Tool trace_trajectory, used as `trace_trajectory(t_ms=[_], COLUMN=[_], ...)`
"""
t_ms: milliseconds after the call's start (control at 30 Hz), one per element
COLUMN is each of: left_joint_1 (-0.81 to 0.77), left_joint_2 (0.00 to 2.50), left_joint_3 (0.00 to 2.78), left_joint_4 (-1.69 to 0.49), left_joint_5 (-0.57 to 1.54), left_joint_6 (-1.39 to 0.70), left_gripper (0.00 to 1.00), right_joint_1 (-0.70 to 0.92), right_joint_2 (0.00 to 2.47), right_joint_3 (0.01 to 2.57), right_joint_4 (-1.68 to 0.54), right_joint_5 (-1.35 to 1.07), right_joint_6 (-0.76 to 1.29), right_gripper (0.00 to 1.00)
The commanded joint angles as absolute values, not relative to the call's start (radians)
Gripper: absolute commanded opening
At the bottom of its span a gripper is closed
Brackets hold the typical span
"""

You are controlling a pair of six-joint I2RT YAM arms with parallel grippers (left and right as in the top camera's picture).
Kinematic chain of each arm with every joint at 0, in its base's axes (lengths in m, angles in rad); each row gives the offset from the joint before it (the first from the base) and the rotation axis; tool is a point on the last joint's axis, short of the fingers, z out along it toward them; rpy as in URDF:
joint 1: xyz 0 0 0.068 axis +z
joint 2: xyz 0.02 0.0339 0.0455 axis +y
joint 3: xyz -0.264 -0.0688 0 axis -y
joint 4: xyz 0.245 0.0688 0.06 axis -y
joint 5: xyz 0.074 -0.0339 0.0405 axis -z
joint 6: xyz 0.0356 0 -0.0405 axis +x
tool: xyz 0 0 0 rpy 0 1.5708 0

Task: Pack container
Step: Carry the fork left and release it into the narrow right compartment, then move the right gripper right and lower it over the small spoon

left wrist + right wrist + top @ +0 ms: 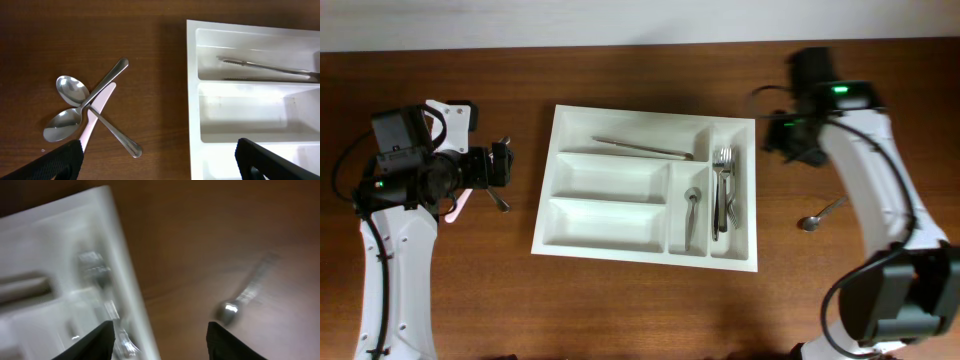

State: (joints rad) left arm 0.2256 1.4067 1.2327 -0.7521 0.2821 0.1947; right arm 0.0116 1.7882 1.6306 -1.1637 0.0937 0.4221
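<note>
Two arms flank the container [542, 200], a white five-compartment tray lying flat at the middle of the wooden table [640, 310]. From overhead, a knife [640, 148] lies in its top long compartment. Forks [723, 190] fill the right vertical one, and a single spoon [692, 215] lies in the vertical one beside it. The other two long compartments are bare. The left gripper [500, 165] hangs just left of the tray, over a small pile of cutlery. The right gripper [788, 140] is off the tray's upper right corner, and a loose spoon [820, 213] lies on the wood nearby.

From the left wrist, the left gripper [157, 165] has its fingers [55, 162] spread wide with nothing between them. On the wood are two crossed spoons [75, 92] with a pale pink utensil [97, 107] lying among them, all beside the container [192, 100].

From the right wrist the picture is blurred. The right gripper [160, 342] has its fingers [97, 340] parted, and the tray's edge and bare wood show between them. The container [120, 270] lies to the left with the forks [92, 265] inside, and the loose spoon [240, 300] lies to the right.
</note>
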Motion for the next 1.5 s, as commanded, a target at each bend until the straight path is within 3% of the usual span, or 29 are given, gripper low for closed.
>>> trace_trajectory(t_ms=[0,100,200,633,833,1467], left_joint_1=[0.228,0.228,0.228,0.228,0.228,0.228], left_joint_2=[1.410,1.410,1.410,1.410,1.410,1.410], left_joint_3=[1.248,1.248,1.248,1.248,1.248,1.248], left_joint_4=[-0.750,-0.750,-0.750,-0.749,-0.750,-0.749], left_joint_5=[0.300,0.300,0.300,0.300,0.300,0.300], left_joint_6=[0.211,0.211,0.211,0.211,0.211,0.211], left_gripper=[0.99,0.99,0.99,0.99,0.99,0.99], right_joint_1=[-0.094,-0.176,-0.233,-0.341,-0.340,-0.340], right_joint_2=[1.781,1.781,1.781,1.781,1.782,1.791], right_joint_3=[1.609,1.547,1.458,1.113,1.057,1.014], right_joint_4=[-1.208,-1.208,-1.178,-0.899,-0.802,-0.754], right_joint_5=[0.137,0.136,0.132,0.078,0.009,-0.069], right_joint_6=[0.488,0.488,0.488,0.559,0.560,0.604], right_gripper=[0.60,0.58,0.50,0.50,0.41,0.41])
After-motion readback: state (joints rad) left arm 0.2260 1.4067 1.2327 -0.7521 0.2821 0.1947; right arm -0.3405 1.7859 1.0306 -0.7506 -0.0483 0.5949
